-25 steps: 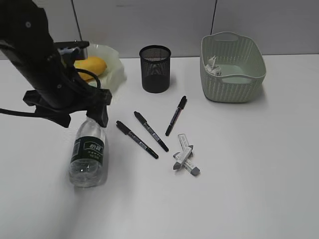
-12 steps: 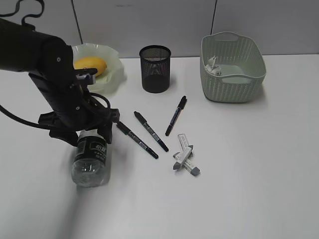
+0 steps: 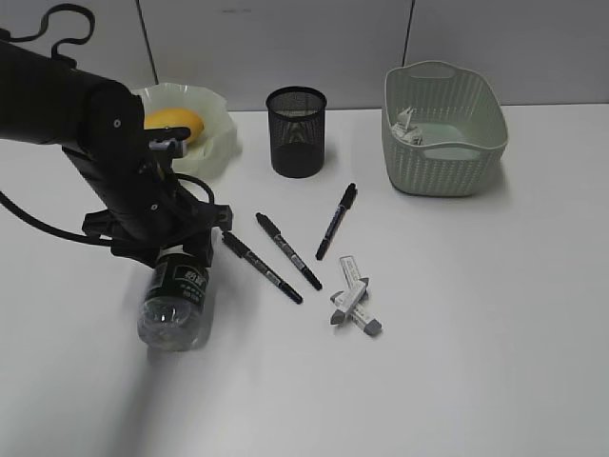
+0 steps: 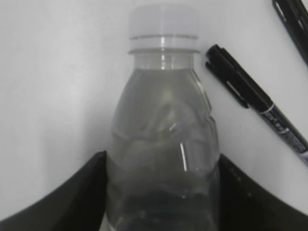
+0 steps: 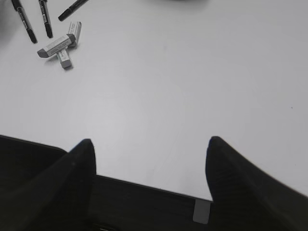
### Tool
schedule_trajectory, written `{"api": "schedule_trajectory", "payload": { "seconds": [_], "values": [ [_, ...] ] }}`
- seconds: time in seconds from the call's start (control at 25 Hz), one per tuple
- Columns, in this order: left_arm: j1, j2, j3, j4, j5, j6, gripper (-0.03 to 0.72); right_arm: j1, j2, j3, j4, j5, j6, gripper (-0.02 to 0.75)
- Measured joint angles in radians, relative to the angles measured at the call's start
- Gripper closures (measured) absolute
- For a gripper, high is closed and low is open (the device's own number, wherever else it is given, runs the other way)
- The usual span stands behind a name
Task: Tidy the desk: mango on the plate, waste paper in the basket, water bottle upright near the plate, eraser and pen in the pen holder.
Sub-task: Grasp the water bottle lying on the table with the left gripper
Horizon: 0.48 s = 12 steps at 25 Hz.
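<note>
The water bottle (image 3: 176, 295) lies on its side on the white desk (image 3: 476, 333), cap toward the plate. My left gripper (image 3: 173, 255) reaches down over its upper body; in the left wrist view its black fingers (image 4: 86, 187) press both sides of the water bottle (image 4: 163, 120). The mango (image 3: 171, 121) rests in the plate (image 3: 217, 143). Waste paper (image 3: 406, 126) sits inside the basket (image 3: 485, 100). Three pens (image 3: 287, 250) and three erasers (image 3: 350, 303) lie loose in front of the pen holder (image 3: 296, 131). My right gripper (image 5: 149, 144) hangs open and empty over the desk's near edge.
One pen (image 4: 255, 103) lies just right of the bottle's cap. The erasers (image 5: 57, 45) and pen tips (image 5: 24, 19) show at the far left of the right wrist view. The right arm is outside the exterior view.
My left arm has come down over the lying bottle, and its fingers have closed in from wide apart onto the bottle's sides. The bottle has shifted slightly. The right gripper has stayed still.
</note>
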Motion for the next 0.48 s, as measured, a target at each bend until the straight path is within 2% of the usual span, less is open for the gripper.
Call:
{"api": "schedule_trajectory", "payload": {
  "seconds": [0.28, 0.48],
  "values": [
    [0.0, 0.0, -0.002, 0.005, 0.047, 0.0, 0.216, 0.0, 0.0, 0.0, 0.0, -0.001, 0.0, 0.176],
    [0.0, -0.023, -0.002, 0.097, 0.169, 0.0, 0.216, 0.0, 0.0, 0.0, 0.0, -0.001, 0.0, 0.177]
  ]
}}
